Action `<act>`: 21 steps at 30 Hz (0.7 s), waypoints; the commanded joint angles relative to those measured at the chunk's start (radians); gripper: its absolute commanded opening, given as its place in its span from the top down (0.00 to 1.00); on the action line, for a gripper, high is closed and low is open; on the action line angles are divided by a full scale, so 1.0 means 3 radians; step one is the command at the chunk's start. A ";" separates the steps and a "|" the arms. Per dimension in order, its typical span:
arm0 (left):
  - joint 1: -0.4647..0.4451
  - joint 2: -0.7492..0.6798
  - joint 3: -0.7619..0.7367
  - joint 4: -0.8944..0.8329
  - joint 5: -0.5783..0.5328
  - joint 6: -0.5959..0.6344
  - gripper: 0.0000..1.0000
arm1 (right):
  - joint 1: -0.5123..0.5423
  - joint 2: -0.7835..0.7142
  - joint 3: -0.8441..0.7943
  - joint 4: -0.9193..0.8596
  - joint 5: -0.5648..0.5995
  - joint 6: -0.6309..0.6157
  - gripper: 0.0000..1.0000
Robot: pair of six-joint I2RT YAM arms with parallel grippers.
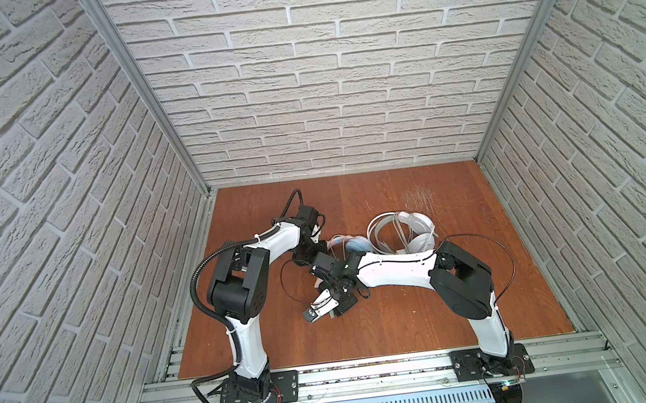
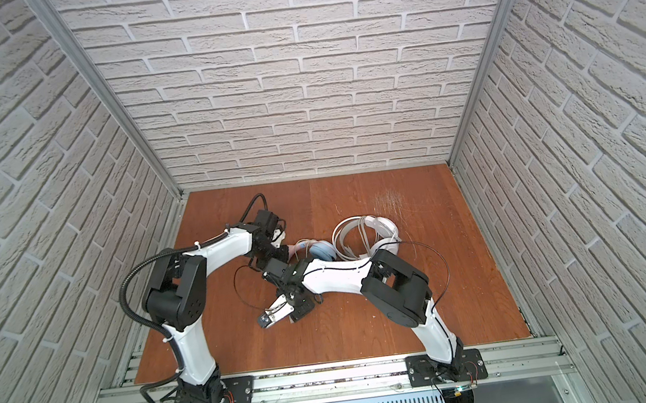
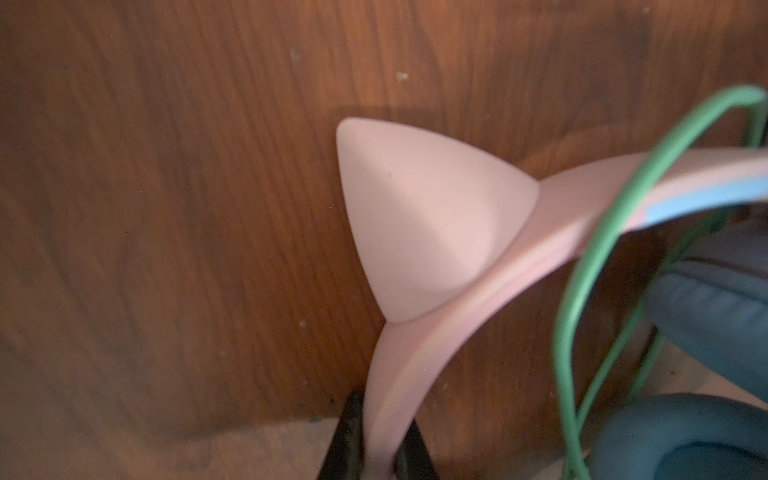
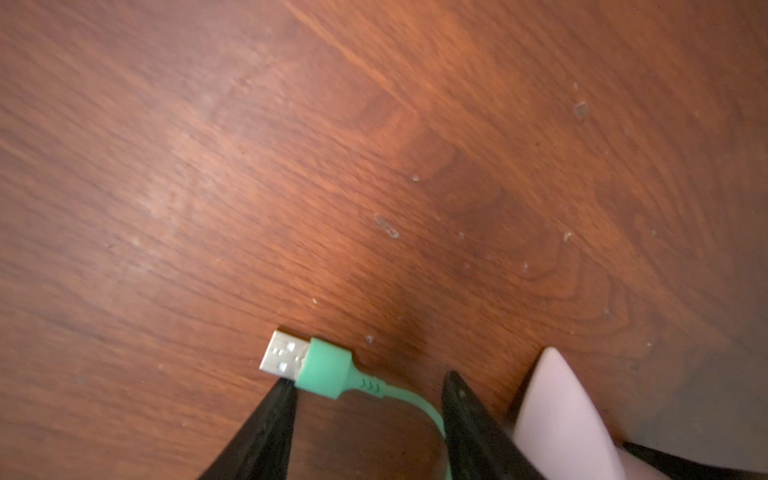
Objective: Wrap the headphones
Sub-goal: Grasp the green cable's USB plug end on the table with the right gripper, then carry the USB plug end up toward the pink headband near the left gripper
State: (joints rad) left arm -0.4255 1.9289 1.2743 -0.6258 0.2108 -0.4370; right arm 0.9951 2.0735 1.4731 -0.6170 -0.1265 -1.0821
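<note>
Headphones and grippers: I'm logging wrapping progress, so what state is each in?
Pink headphones: headband gripped.
Green cable: looped over headband, plug end free.
White headphones: lying on table, cable looped.
Left gripper: shut on the Pink headphones.
Right gripper: open, straddling Green cable.

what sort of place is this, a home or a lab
Probably a robot test cell, not a home: left arm and right arm bolted to an aluminium rail, a wooden table boxed in by brick-pattern panels.

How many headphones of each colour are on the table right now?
White headphones: 1
Pink cat-ear headphones: 1
Total: 2
</note>
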 commanded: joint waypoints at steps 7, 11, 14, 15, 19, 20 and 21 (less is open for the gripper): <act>0.0045 0.0093 0.0026 -0.0289 -0.0026 0.0071 0.92 | 0.0074 0.0487 0.0188 -0.0557 -0.0084 -0.0058 0.67; 0.0053 0.0079 0.0022 -0.0306 -0.0022 0.0064 0.92 | 0.0078 0.0450 0.0120 -0.0440 -0.0124 0.0011 0.79; 0.0063 0.0061 0.0008 -0.0311 -0.0024 0.0052 0.92 | 0.0076 0.0370 0.0021 -0.0264 -0.0163 0.0094 0.87; 0.0063 0.0052 0.0002 -0.0311 -0.0023 0.0054 0.92 | 0.0066 0.0334 -0.0013 -0.0183 -0.0173 0.0144 0.90; 0.0065 0.0024 -0.0033 -0.0305 -0.0028 0.0045 0.92 | 0.0028 0.0146 -0.0132 0.0019 -0.0294 0.0299 0.94; 0.0065 0.0022 -0.0039 -0.0304 -0.0023 0.0041 0.92 | 0.0013 0.0093 -0.0158 0.0058 -0.0323 0.0334 0.94; 0.0066 0.0018 -0.0048 -0.0296 -0.0019 0.0043 0.92 | -0.0007 0.0032 -0.0186 0.0101 -0.0379 0.0374 0.94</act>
State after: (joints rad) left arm -0.4179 1.9293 1.2789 -0.6453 0.2035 -0.4198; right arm 0.9970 2.0880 1.4700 -0.5938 -0.2070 -1.0214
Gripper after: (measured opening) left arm 0.131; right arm 0.102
